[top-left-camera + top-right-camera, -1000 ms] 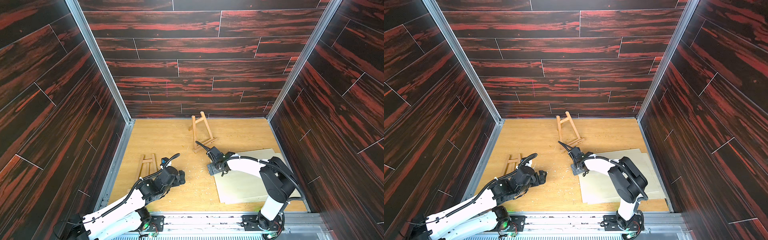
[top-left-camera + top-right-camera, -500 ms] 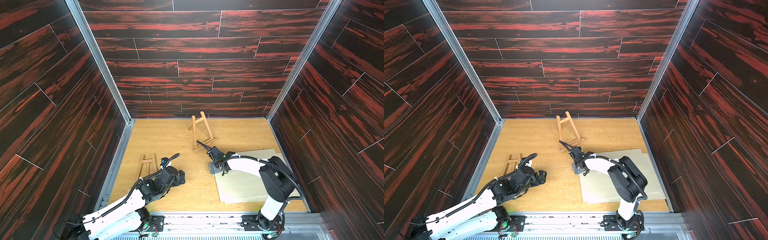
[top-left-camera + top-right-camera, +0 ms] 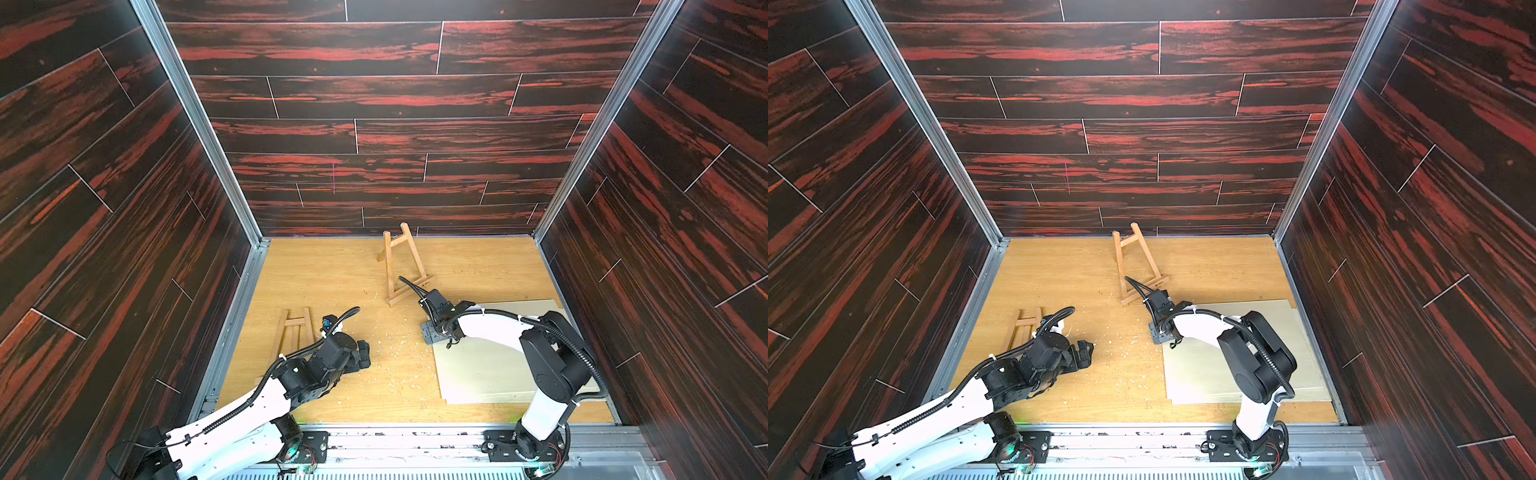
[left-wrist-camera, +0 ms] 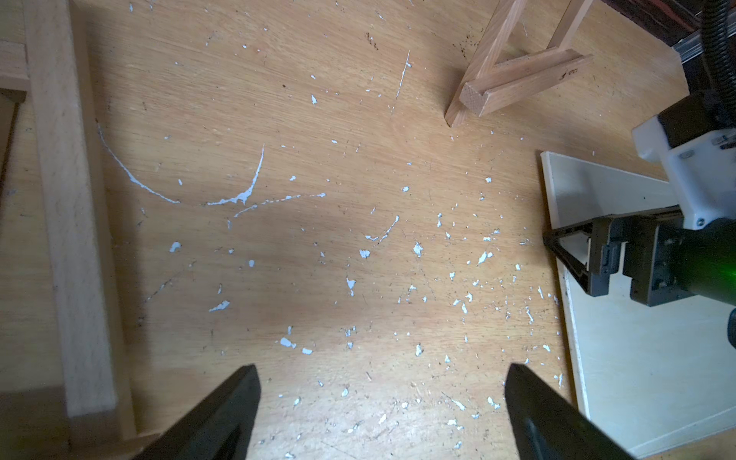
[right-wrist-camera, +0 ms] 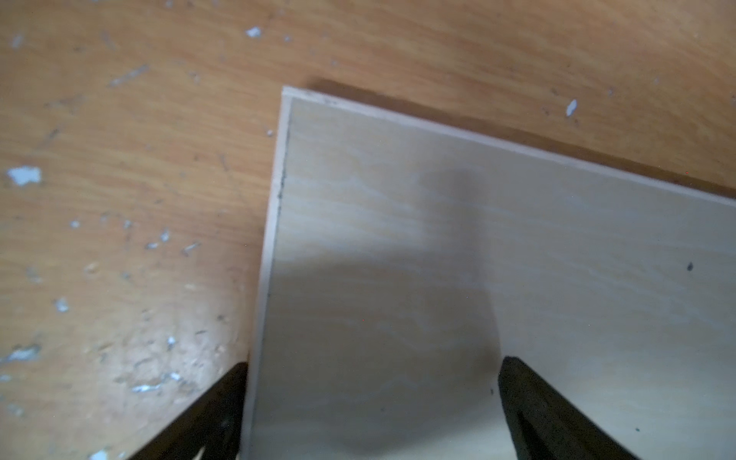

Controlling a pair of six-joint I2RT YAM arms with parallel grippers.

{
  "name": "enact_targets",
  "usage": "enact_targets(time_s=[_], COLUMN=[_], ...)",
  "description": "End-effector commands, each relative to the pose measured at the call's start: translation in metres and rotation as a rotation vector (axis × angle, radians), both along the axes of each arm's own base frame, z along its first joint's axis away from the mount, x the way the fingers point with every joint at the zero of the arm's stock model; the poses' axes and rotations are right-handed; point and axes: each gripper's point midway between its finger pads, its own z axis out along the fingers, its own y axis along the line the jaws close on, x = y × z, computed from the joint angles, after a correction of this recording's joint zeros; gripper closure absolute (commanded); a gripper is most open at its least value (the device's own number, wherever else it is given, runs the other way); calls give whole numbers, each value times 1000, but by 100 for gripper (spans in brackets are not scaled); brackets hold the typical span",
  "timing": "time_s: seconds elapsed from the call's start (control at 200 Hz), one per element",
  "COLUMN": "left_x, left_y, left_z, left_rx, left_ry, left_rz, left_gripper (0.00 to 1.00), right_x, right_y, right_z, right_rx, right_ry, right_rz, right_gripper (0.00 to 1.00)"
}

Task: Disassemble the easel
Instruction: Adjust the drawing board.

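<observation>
- Enclosure walls (image 3: 374,124): dark planks streaked with red, on three sides of the work area.
- Tabletop (image 3: 324,270): light oak-grain surface, scuffed.
- Pale board (image 3: 490,365): flat on the tabletop on the right side. One corner points toward the middle, seen close in the right wrist view (image 5: 438,259).
- Left arm (image 3: 257,399) and right arm (image 3: 548,357): both reach low over the tabletop from the front rail.
- Easel frame (image 3: 389,266): two legs, a crossbar and a bottom ledge, standing tilted near the back wall in both top views (image 3: 1120,266). Its ledge end is close to the right arm's wrist, farther back than the right gripper and apart from it. It is well apart from the left gripper.
- Flat easel piece (image 3: 296,328): a slatted part lying flat near the left wall. It is just beside the left arm's wrist, to the outside of the fingers and not between them.
- Right gripper (image 5: 372,362): jaws spread wide with nothing between them but the board's corner edge. One finger is on the tabletop side, the other over the board. Whether they touch it cannot be told.
- Left gripper (image 4: 382,370): jaws spread wide over bare tabletop, holding nothing.
- White flecks (image 4: 418,249): chips and curved scratches scattered between the two grippers.
</observation>
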Motion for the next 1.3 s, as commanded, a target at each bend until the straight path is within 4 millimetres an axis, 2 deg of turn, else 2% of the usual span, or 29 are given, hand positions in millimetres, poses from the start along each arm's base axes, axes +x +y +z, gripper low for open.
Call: enact_targets(time_s=[0.0, 0.531, 0.812, 0.902, 1.112, 1.292], left_x=[1, -1, 0, 0, 3, 9], left_y=[5, 4, 3, 3, 0, -4], left_z=[-3, -2, -1, 0, 5, 15], left_rx=[5, -19, -28, -28, -14, -1], left_ry=[2, -7, -12, -15, -37, -75], left_rz=[28, 24, 23, 20, -6, -33], left_gripper=[0, 0, 0, 0, 0, 0], right_x=[-10, -11, -11, -9, 2, 30], right_y=[-25, -35, -30, -22, 5, 27], right_z=[-8, -2, 3, 12, 47, 81], right_rx=[-75, -67, -27, 11, 138, 351], right_ry=[35, 31, 30, 22, -22, -78], right_rz=[-20, -55, -50, -31, 60, 132], right_gripper=[1, 1, 1, 1, 1, 1])
